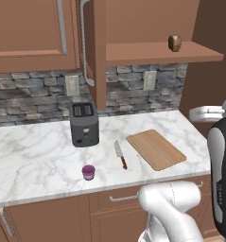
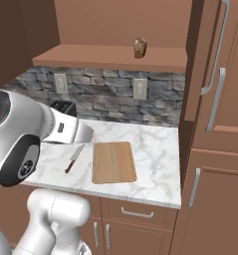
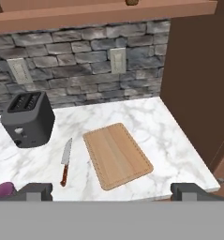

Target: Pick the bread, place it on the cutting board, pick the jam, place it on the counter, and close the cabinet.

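The bread (image 1: 175, 42) (image 2: 140, 48) is a small brown lump on the wooden shelf of the open cabinet; its lower edge shows in the hand view (image 3: 131, 2). The cabinet doors (image 1: 87, 42) (image 2: 210, 64) stand swung out. Below, the cutting board (image 1: 156, 149) (image 2: 113, 162) (image 3: 116, 154) lies bare on the counter (image 1: 34, 160) (image 2: 155, 144). The purple jam (image 1: 88, 172) (image 3: 4, 190) stands on the counter near its front edge. My gripper (image 3: 112, 192) hangs open above the counter's front edge with nothing between its fingertips (image 3: 36, 191).
A dark toaster (image 1: 84, 124) (image 3: 28, 119) stands against the stone backsplash. A red-handled knife (image 1: 120, 154) (image 2: 74, 158) (image 3: 65, 161) lies between toaster and board. A tall brown cabinet side (image 3: 197, 84) bounds the counter on the right. Drawers sit below.
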